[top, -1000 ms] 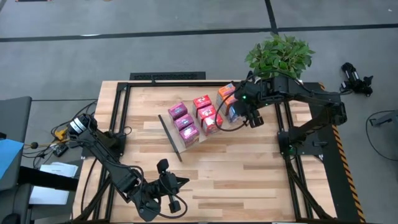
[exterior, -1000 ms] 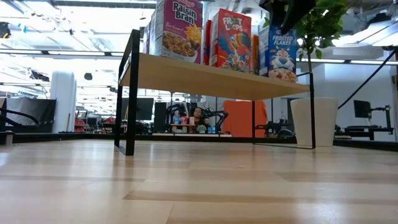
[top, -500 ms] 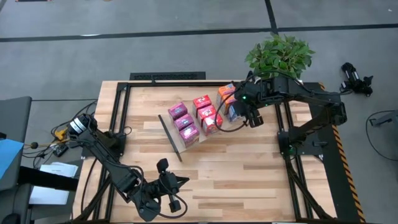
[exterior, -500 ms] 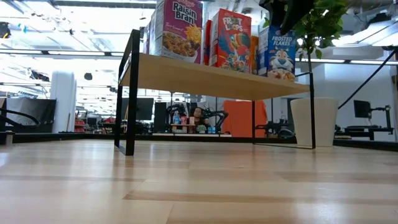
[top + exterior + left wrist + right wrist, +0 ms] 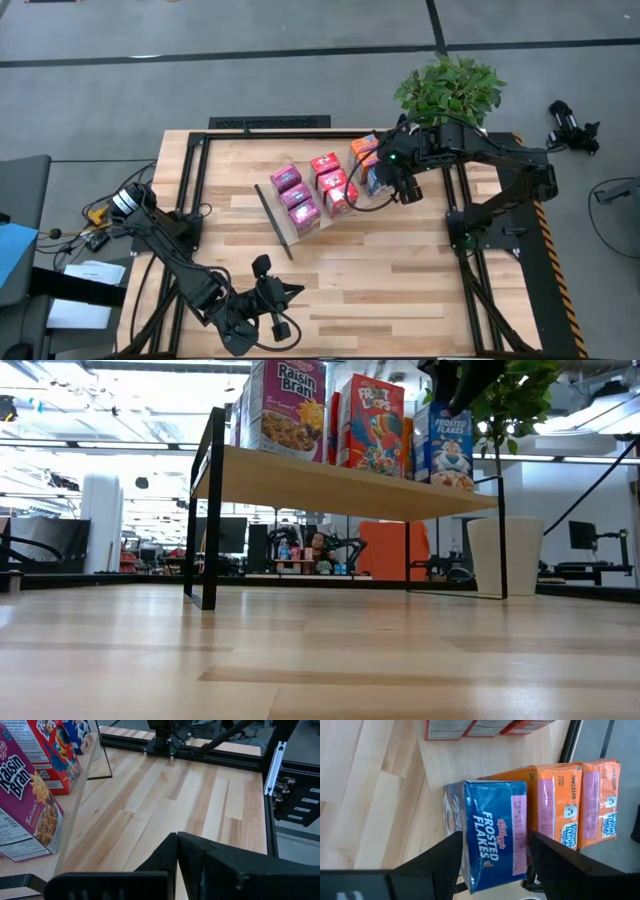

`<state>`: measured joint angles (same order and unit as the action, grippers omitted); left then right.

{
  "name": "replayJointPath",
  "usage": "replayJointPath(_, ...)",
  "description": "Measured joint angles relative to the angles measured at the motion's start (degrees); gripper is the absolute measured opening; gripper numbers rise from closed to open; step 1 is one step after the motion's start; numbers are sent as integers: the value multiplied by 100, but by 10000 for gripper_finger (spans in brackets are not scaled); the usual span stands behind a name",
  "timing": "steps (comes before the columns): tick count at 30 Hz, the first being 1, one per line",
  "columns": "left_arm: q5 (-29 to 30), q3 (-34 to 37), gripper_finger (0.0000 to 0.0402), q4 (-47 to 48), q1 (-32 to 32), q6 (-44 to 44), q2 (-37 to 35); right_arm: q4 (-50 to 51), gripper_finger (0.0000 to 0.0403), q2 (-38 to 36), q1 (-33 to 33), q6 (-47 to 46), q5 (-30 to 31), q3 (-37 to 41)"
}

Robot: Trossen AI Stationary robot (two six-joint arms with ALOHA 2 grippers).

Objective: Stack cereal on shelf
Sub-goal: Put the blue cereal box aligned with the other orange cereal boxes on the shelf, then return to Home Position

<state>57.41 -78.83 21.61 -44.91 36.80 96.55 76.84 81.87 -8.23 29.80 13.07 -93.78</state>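
The shelf (image 5: pixel 345 215) is a light-wood board on black end brackets; it also shows in the low view (image 5: pixel 330 485). Magenta boxes (image 5: pixel 297 197), red boxes (image 5: pixel 330 180) and orange boxes (image 5: pixel 365 148) stand upright on it. My right gripper (image 5: pixel 385 180) is over the shelf's right end, shut on the blue Frosted Flakes box (image 5: pixel 492 832), which stands beside the orange boxes (image 5: pixel 570 805). My left gripper (image 5: pixel 285 295) is shut and empty near the table's near edge, left of centre. My right gripper pinches the blue box between its two fingers, one on the printed front face (image 5: pixel 454 827), the other on the back face next to the orange boxes. The fingers come from above, pointing down, at the box's top end (image 5: pixel 470 850). The box stands upright with its bottom on the shelf (image 5: pixel 450 445).
A potted plant (image 5: pixel 448 88) stands at the table's far right corner, close behind the right arm; its white pot shows in the low view (image 5: pixel 505 555). Bare slatted tabletop (image 5: pixel 400 270) lies between the shelf and the near edge.
In the low view the blue box has shifted slightly along the shelf toward the red box, still held by my right gripper. Nothing else has moved.
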Motion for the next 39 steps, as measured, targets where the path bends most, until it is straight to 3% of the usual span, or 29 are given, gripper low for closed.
replayJointPath(13, 42, 0, 0, -4, 50, -7, 0, 3, 256, -7, 0, -87, 10, -7)
replayJointPath(21, 88, 0, 0, 7, 128, 137, -156, 339, 255, -15, 0, -293, 10, -877)
replayJointPath(27, 189, 0, 0, 22, 91, -796, -1129, 858, 255, -25, 0, -633, -69, -2038)
replayJointPath(30, 571, -1, 0, 226, 51, -1381, -1769, 1193, 255, -167, -1, -854, -367, -2445)
replayJointPath(35, 504, 435, 0, 526, 205, -1856, -2915, 1071, 255, -1050, -165, -1120, -1301, -2214)
replayJointPath(39, 159, 1291, 0, 518, 471, -1832, -3872, 220, 255, -2101, -333, -1265, -1446, -1520)
